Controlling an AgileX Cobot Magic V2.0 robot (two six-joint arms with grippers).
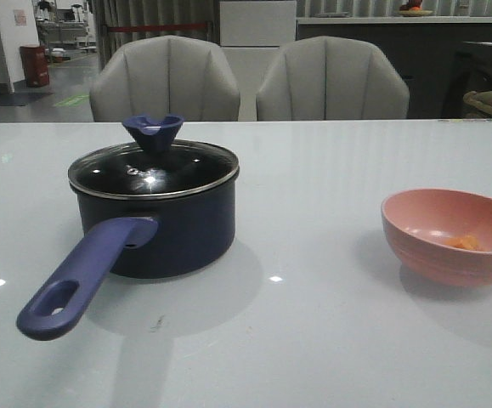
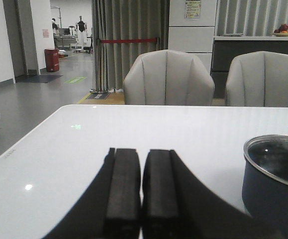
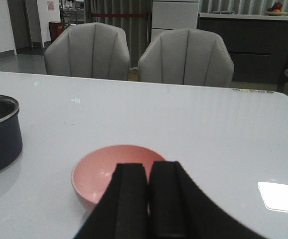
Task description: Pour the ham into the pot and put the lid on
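On my left, the pot stands on the white table, its long handle angled toward me. The lid is already seated on it, blue knob up, steel rim resting on the pot's edge. My left gripper hangs low over the table just beside the pot; its fingers are pressed together and carry nothing.

Over on the right sits the pink bowl, well apart from the pot. A few orange-pink bits of ham lie at its bottom, so the pouring has not been done. My right gripper hovers directly in front of the bowl, near its rim, jaws clenched on nothing as well.

As I judge it, nothing of the task is finished. The lid being on is a hindrance now, not a step done: it has to come off first, which I expect falls to my left side at the knob. Then the bowl must be lifted, carried across and tipped over the open pot, and the lid set back on. Both my jaws would have to open before any of that.
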